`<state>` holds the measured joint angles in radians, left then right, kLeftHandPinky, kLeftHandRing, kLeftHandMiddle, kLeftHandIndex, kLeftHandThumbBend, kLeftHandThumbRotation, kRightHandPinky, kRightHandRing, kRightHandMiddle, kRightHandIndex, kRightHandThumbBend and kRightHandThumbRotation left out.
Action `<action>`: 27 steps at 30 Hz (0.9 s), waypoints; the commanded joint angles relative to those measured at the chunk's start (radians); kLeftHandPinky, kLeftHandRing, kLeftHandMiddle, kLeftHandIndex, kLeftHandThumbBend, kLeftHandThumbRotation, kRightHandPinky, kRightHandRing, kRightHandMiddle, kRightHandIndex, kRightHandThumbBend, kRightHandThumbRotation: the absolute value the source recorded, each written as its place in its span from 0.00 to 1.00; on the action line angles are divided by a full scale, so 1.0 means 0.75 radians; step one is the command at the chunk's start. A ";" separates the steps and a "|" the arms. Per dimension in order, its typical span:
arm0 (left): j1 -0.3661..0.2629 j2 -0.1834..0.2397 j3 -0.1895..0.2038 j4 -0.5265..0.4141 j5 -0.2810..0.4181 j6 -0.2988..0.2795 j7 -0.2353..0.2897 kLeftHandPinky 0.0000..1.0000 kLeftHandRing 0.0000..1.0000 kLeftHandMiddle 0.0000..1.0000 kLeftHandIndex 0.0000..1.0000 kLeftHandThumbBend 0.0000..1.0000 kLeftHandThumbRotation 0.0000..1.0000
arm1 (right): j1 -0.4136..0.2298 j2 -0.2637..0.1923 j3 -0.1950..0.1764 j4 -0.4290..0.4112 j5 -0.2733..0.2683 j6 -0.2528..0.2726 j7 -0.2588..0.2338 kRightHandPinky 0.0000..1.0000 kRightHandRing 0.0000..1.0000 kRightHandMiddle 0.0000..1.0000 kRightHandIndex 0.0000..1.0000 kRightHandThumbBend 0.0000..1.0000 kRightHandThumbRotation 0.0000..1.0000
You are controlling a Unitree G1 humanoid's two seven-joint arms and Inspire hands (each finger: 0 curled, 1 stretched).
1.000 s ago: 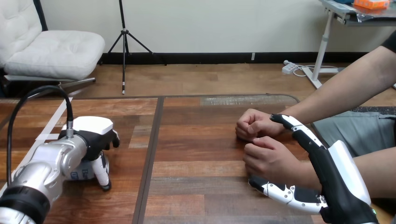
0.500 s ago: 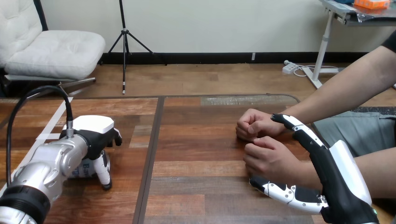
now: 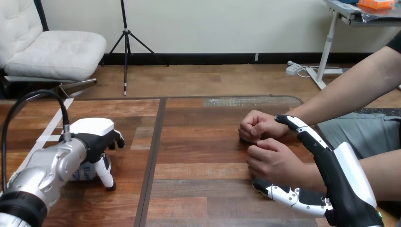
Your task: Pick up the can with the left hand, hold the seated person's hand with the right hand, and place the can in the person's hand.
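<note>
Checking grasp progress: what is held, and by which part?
The left hand grips the can around its side, from above. The right hand, open, straddles the person's wrist without gripping.

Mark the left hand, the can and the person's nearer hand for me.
left hand (image 3: 92,127): head view, white back shell.
can (image 3: 84,171): head view, its visible side.
person's nearer hand (image 3: 270,161): head view, back of fist.

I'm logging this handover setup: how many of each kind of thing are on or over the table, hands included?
Robot hands: 2, the left hand and the right hand
Person's hands: 2, the farther hand and the nearer hand
Cans: 1, the can under the left hand
Total: 5
</note>
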<state>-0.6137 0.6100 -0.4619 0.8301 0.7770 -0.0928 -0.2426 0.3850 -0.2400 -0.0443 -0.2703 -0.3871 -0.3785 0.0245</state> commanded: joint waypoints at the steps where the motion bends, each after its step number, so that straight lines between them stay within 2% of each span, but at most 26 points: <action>1: -0.015 0.024 0.034 -0.052 -0.029 0.022 0.000 0.57 0.75 0.80 0.80 0.88 0.00 | -0.066 -0.009 -0.011 -0.025 0.029 -0.013 -0.012 0.90 0.92 0.92 0.88 0.76 0.28; 7: -0.024 0.025 0.020 -0.042 -0.029 0.052 -0.023 0.58 0.75 0.80 0.79 0.88 0.00 | -0.072 -0.009 -0.009 -0.025 0.033 -0.005 -0.006 0.91 0.92 0.92 0.88 0.76 0.29; 12: -0.039 0.023 -0.019 -0.028 0.017 0.095 -0.044 0.57 0.74 0.79 0.80 0.87 0.00 | -0.076 -0.011 -0.008 -0.025 0.027 -0.003 -0.007 0.91 0.92 0.92 0.88 0.75 0.28; 16: -0.040 0.018 -0.027 -0.021 0.031 0.117 -0.036 0.54 0.72 0.78 0.80 0.86 0.00 | -0.080 -0.013 -0.009 -0.022 0.024 -0.005 -0.008 0.91 0.91 0.92 0.88 0.75 0.29; 21: -0.041 0.005 -0.042 0.012 0.062 0.145 0.030 0.49 0.65 0.73 0.78 0.87 0.00 | -0.083 -0.014 -0.009 -0.019 0.026 -0.011 -0.010 0.91 0.91 0.92 0.87 0.75 0.29; 27: -0.046 -0.013 -0.058 0.051 0.098 0.189 0.103 0.47 0.62 0.70 0.76 0.89 0.00 | -0.084 -0.015 -0.011 -0.021 0.027 -0.006 -0.009 0.91 0.92 0.92 0.87 0.76 0.29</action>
<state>-0.6115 0.6024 -0.4786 0.8285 0.8057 0.0043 -0.2145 0.3836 -0.2417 -0.0446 -0.2703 -0.3847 -0.3784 0.0246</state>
